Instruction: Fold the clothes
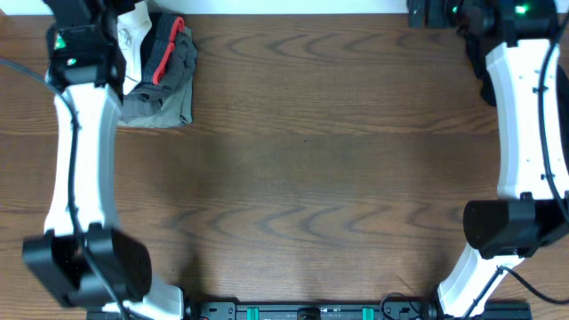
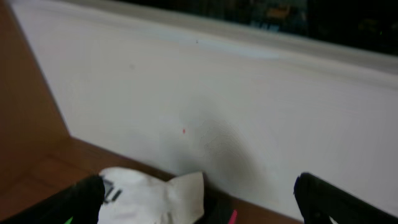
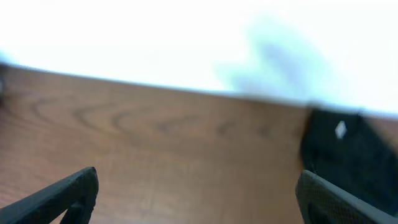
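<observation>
The white T-shirt [image 1: 135, 34] lies crumpled at the far left corner of the table, partly under my left arm. Small dark lettering shows on it. In the left wrist view it [image 2: 155, 198] lies just below and between my fingers. My left gripper [image 2: 199, 200] is open above it and holds nothing; in the overhead view it [image 1: 100, 12] is at the table's back edge. My right gripper [image 3: 196, 194] is open and empty over bare wood at the far right corner [image 1: 444, 12].
A dark grey garment with a red stripe [image 1: 169, 53] and a grey folded one [image 1: 160, 105] lie against the white T-shirt. A white wall [image 2: 236, 99] runs along the table's back edge. A black object [image 3: 348, 155] sits by the right gripper.
</observation>
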`<state>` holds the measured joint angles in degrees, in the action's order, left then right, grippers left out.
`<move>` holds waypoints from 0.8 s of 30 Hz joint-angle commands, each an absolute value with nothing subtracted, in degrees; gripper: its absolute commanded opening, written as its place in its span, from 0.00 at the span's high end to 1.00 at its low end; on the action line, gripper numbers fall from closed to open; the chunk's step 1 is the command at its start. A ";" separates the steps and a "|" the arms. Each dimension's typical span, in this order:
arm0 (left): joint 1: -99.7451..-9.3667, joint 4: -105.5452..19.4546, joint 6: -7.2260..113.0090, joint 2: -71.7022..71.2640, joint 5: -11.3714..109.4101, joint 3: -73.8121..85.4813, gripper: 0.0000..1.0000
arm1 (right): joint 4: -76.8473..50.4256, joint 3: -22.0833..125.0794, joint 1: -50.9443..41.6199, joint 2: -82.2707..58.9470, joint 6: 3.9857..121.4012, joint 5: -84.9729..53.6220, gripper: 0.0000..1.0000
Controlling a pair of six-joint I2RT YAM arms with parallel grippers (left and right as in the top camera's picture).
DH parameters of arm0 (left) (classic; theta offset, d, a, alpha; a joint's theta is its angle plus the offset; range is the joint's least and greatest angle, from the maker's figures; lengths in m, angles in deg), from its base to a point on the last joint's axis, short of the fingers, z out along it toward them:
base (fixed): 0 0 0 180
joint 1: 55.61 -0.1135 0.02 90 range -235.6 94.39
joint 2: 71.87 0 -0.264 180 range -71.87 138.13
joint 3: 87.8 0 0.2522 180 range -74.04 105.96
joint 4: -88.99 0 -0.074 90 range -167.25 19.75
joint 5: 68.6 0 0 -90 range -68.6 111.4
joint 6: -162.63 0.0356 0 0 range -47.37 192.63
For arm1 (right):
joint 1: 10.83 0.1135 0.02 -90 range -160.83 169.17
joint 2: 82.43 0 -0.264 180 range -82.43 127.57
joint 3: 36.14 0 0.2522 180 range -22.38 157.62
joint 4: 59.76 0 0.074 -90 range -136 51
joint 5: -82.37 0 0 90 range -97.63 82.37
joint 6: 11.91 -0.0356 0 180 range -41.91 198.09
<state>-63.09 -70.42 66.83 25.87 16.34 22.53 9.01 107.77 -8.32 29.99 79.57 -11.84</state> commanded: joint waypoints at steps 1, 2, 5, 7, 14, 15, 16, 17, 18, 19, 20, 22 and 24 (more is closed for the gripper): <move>-63.18 -66.77 67.48 23.97 16.26 22.95 0.02 | 8.26 114.04 -8.50 23.95 83.52 -11.49 0.01; -63.18 -66.14 67.48 23.53 16.28 22.95 0.02 | 7.87 115.40 -8.50 22.62 83.52 -11.49 0.01; -63.18 -65.90 67.48 23.27 16.28 22.95 0.02 | 6.27 118.26 -8.50 17.18 83.50 -11.49 0.01; -63.18 -65.46 67.48 23.31 16.28 22.95 0.02 | 6.14 118.33 -8.52 13.33 83.52 -11.47 0.01; -63.18 -61.26 67.48 23.31 16.28 22.95 0.02 | 6.34 118.33 -8.52 2.21 83.52 -11.47 0.01; -63.18 -60.39 67.48 23.31 16.28 22.95 0.02 | 6.43 118.33 -8.52 0.79 83.52 -11.47 0.01; -63.18 -59.56 67.48 23.31 16.28 22.95 0.02 | 6.62 118.33 -8.52 -0.50 83.52 -11.49 0.01; -63.18 -58.73 67.48 23.31 16.28 22.95 0.02 | 6.86 118.33 -8.52 -1.60 83.52 -11.49 0.01; -63.18 -57.74 67.48 23.31 16.28 22.95 0.02 | 7.19 118.33 -8.52 -2.82 83.52 -11.49 0.01; -63.18 -56.72 67.48 23.31 16.28 22.95 0.02 | 7.54 118.33 -8.52 -3.80 83.52 -11.49 0.01; -63.18 -55.76 67.48 23.31 16.28 22.95 0.02 | 8.02 118.33 -8.52 -4.98 83.52 -11.49 0.01; -63.18 -53.98 67.48 23.31 16.28 22.95 0.02 | 8.81 118.33 -8.52 -6.67 83.52 -11.49 0.01; -63.18 -52.00 67.48 23.31 16.28 22.95 0.02 | 10.12 118.33 -8.52 -8.37 83.52 -11.49 0.01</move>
